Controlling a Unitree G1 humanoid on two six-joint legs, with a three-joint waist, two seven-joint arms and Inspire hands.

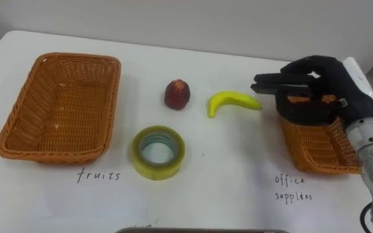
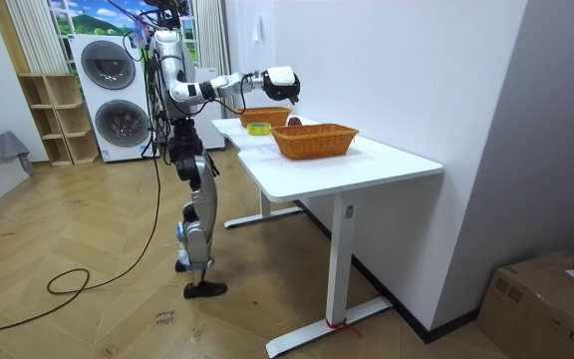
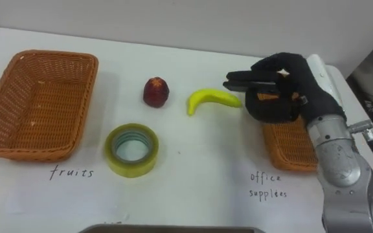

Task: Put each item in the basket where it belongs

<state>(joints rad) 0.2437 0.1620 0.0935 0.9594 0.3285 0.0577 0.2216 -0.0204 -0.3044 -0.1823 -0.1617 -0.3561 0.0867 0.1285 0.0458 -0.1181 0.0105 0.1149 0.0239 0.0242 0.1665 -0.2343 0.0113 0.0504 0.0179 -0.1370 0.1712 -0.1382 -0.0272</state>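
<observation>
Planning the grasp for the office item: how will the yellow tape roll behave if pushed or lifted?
The tape roll lies flat, hole up, so a push would probably slide it, not roll it. Its thick ring looks stiff, likely keeping shape when gripped. The glossy side may be slippery.

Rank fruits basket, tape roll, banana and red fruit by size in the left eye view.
fruits basket
tape roll
banana, long but thin
red fruit, close to the banana in area
</observation>
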